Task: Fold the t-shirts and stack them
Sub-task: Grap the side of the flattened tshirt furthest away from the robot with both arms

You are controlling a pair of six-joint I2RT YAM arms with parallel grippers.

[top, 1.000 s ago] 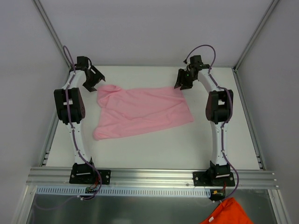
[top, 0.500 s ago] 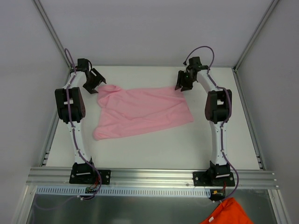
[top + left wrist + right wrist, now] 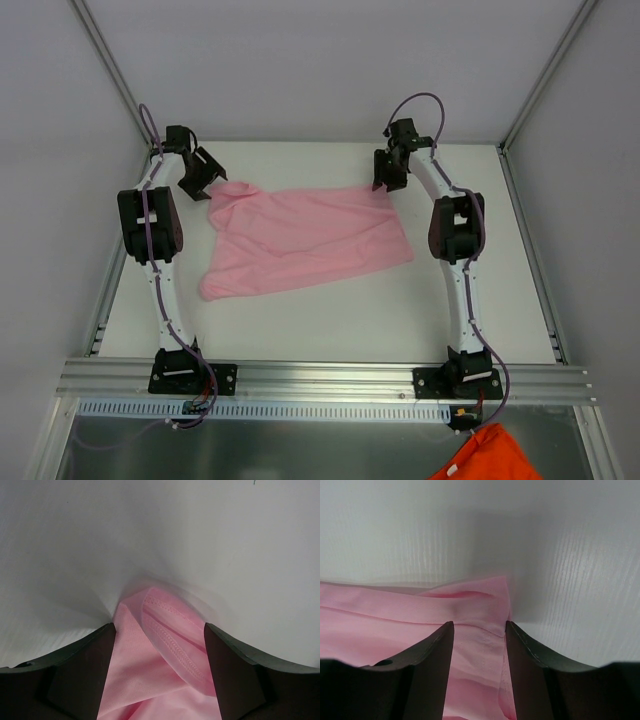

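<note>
Left gripper [image 3: 159, 630], jaws spread wide, straddles a stitched hem at the far left corner of the light pink t-shirt [image 3: 300, 240]. Right gripper [image 3: 479, 627] straddles its far right corner; whether it pinches is unclear. The shirt lies rumpled on the white table [image 3: 480, 300]. An orange cloth [image 3: 478, 455] lies past the near rail [image 3: 330, 378].

The t-shirt [image 3: 305, 240] is a plain light pink with no print. Between the fingers of the left pincer [image 3: 207, 180] its hem shows rows of matching pink stitching. Both that pincer and the right pincer [image 3: 385, 183] are black. The surface [image 3: 480, 300] under them is white. The cables [image 3: 425, 99] behind them are purple.
</note>
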